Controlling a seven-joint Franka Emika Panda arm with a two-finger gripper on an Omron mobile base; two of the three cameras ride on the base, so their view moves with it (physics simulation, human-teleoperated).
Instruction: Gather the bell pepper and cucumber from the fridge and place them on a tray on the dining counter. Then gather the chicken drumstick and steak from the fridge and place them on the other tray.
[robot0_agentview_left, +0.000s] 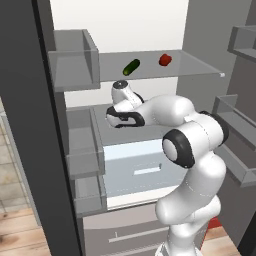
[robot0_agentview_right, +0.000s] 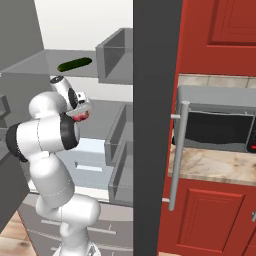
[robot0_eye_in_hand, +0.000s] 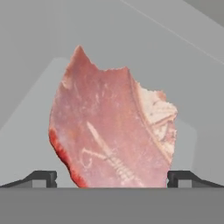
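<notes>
So the gripper (robot0_eye_in_hand: 112, 178) is spread as wide as it goes with nothing in it, and the steak (robot0_eye_in_hand: 114, 127) lies flat right between the two fingertips (robot0_eye_in_hand: 41, 178), just ahead of them. Looks lined up to straddle the slab for a pinch. Cucumber (robot0_agentview_left: 131, 67) and pepper (robot0_agentview_left: 165, 60) sit on the shelf above the fingers, well apart from them.

Red cabinets (robot0_agentview_right: 220, 25): upper and lower doors, right base view.
Microwave (robot0_agentview_right: 215, 125): grey, dark window, on beige tabletop (robot0_agentview_right: 215, 167).
Floor (robot0_agentview_left: 20, 230): wooden planks, lower left.
</notes>
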